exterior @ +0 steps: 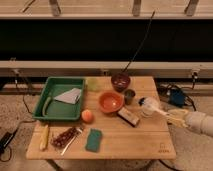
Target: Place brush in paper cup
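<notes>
Wooden table [131, 141] in front of us, and we pick up the gripper [173, 116] on the right edge, reaching in from the right, clamped on the far end of the brush's handle. We see the brush [157, 109] slanting up and left from that grip, with its round head right at the paper cup [148, 113]. The cup stands near the table's right edge, just right of a small dark metal cup [129, 96]. Whether the head is inside the rim or only above it, we cannot tell. Left of that we have the orange bowl [110, 101], and a flat tan block [128, 116] lies just near of it. Farther back sit a dark red bowl [120, 80] and a yellow-green cup [92, 84]. Over on the left, a green tray [41, 111] holds a pale sheet [70, 95]. Along the near side we spot a round orange fruit [87, 116], a green sponge [93, 140], dark red grapes [64, 136] and a banana [44, 137].
</notes>
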